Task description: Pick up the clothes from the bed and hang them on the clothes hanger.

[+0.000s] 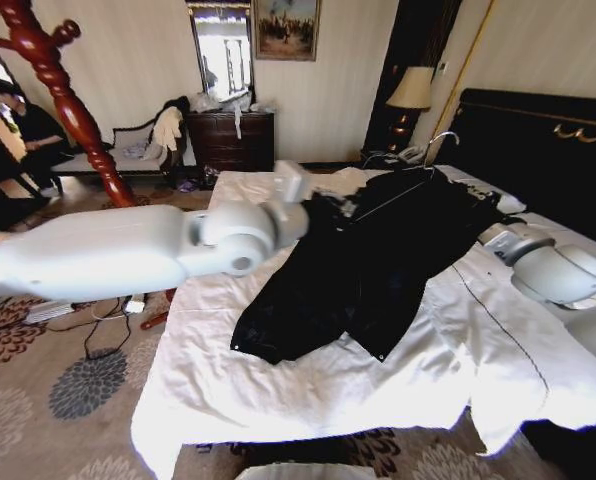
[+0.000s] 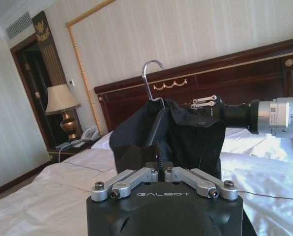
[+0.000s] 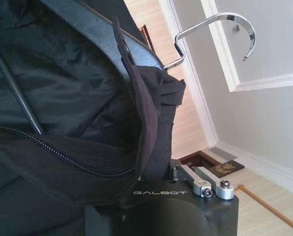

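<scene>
Both arms are in on the coat (image 1: pixel 378 260), which is held up over the white bed (image 1: pixel 308 390) with its collar end raised toward the black headboard (image 1: pixel 548 150). The left arm reaches in across the near side, and its gripper (image 2: pixel 164 173) is shut right by the dark fabric near the shoulder, no cloth to be seen between the closed fingers. The right arm comes from the headboard side; its gripper (image 2: pixel 201 103) sits at the other shoulder, fingers drawn together on the garment's top edge, and in its own wrist view the gripper (image 3: pixel 159 169) is buried in black folds by the open zipper. A hanger is inside the coat, its metal hook (image 2: pixel 151 73) standing clear above the collar, and the hook (image 3: pixel 220 34) arches free against the wall. The hem and sleeves hang over the duvet. The coat stand (image 1: pixel 63 100) stands on the carpet to the left, right beside the bed.
</scene>
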Controlling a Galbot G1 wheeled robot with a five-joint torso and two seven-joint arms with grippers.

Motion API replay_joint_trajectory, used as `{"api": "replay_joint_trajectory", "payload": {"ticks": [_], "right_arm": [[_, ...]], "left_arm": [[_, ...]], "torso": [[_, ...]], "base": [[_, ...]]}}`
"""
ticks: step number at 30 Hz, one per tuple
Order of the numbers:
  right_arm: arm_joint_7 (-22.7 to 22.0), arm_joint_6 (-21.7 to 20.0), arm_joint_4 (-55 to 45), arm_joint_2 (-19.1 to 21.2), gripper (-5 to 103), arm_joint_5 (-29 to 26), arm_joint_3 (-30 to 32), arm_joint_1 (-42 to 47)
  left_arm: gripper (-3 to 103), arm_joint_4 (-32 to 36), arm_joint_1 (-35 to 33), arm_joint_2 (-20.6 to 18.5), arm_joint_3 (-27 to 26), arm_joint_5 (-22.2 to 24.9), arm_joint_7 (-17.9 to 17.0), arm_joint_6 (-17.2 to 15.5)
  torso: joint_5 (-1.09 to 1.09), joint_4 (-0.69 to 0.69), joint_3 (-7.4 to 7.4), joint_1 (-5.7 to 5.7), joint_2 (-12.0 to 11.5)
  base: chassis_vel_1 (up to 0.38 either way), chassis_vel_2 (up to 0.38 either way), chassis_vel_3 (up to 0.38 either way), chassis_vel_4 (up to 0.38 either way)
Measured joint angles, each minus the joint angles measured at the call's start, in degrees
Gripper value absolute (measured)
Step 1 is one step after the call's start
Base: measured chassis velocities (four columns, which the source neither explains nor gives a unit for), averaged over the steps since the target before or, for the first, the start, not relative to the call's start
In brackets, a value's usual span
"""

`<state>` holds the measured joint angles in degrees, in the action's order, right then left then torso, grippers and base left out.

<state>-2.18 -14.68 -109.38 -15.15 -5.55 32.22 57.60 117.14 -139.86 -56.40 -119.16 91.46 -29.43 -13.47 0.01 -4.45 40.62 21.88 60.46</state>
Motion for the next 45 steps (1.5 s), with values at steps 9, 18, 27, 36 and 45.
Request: {"api": "replay_joint_trajectory", "payload": {"ticks": [9, 18, 27, 36, 45], "right_arm": [[-0.36, -0.73, -3.23, -2.13, 23, -0.72, 0.3, 1.33], [-0.66, -0.73, -3.52, -2.58, 23, -0.58, 1.04, 1.57], [-0.29, -0.03, -4.8, -2.79, 23, 1.15, 2.3, 3.45], [-0.21, 0.41, -5.04, -3.41, 23, 1.59, 2.09, 3.49], [-0.19, 1.06, -5.37, -3.81, 23, 1.54, 2.58, 3.8]], "left_arm": [[0, -9.39, -0.46, -12.58, -1.47, 0.33, -4.95, -0.43], [0, -18.18, -1.49, -23.32, -3.03, 0.16, -6.29, -1.16], [0, -27.25, -0.62, -29.08, -3.82, -2.17, -6.37, -3.13], [0, -26.01, -0.71, -32.4, -1.91, -3.11, -6.01, -3.79], [12, -21.59, -1.48, -30.0, -1.21, -3.7, -7.39, -5.87]], "torso": [[0.0, -0.01, 0.0, 0.0, 0.0], [0.01, -0.02, 0.0, -0.01, 0.0], [-0.01, 0.0, 0.0, -0.01, 0.0], [-0.02, -0.02, -0.01, -0.01, 0.0], [-0.02, 0.0, -0.01, -0.01, 0.0]], "base": [[0.0, 0.0, 0.0, 0.0], [0.0, 0.0, 0.0, 0.0], [0.0, 0.0, 0.0, 0.0], [0.0, 0.0, 0.0, 0.0], [0.0, 0.0, 0.0, 0.0]]}}
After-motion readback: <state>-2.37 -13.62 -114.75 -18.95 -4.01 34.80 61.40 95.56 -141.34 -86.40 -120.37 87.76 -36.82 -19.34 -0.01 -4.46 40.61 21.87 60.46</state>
